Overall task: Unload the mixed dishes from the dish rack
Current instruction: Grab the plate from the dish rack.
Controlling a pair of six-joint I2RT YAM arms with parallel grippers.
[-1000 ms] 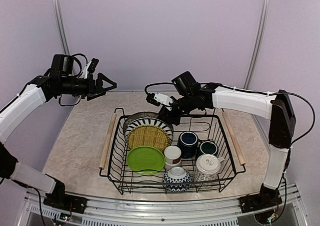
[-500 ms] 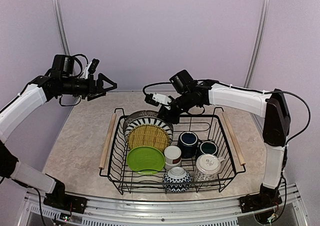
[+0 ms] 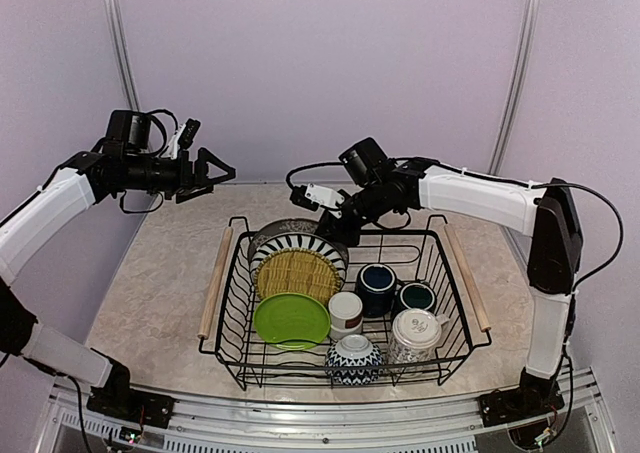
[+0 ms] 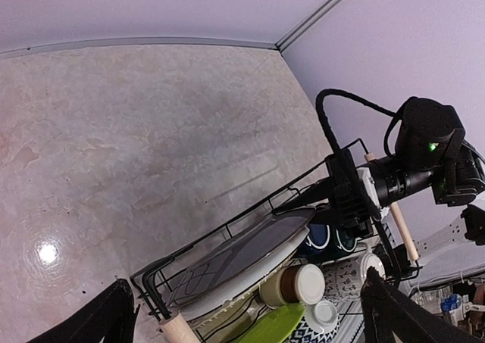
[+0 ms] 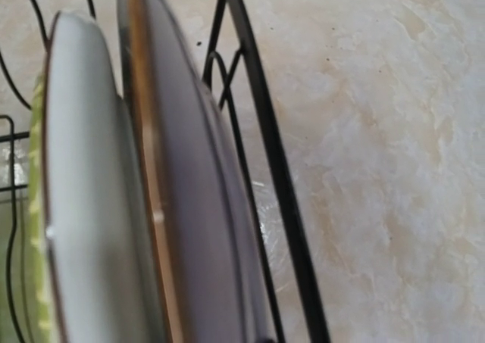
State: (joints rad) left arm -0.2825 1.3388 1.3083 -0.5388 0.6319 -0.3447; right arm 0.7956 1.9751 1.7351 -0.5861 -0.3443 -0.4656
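Right gripper (image 3: 337, 235): set at the top rim of the grey plate (image 4: 242, 254), rearmost in the rack (image 3: 280, 358). It most likely pinches that rim. Left gripper (image 3: 222, 169): spread wide, high and left of the rack. Risk: a shallow edge hold could slip on lifting, dropping the plate onto the striped plate (image 3: 300, 245) or rear wire.

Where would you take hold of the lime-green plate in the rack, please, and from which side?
Probably its upper rim, from above, one finger in front and one behind. The lime-green plate stands tilted on edge at the near end of the plate row, leaving that rim free, while dish rack wires fence its lower edge and the woven yellow plate crowds it behind.
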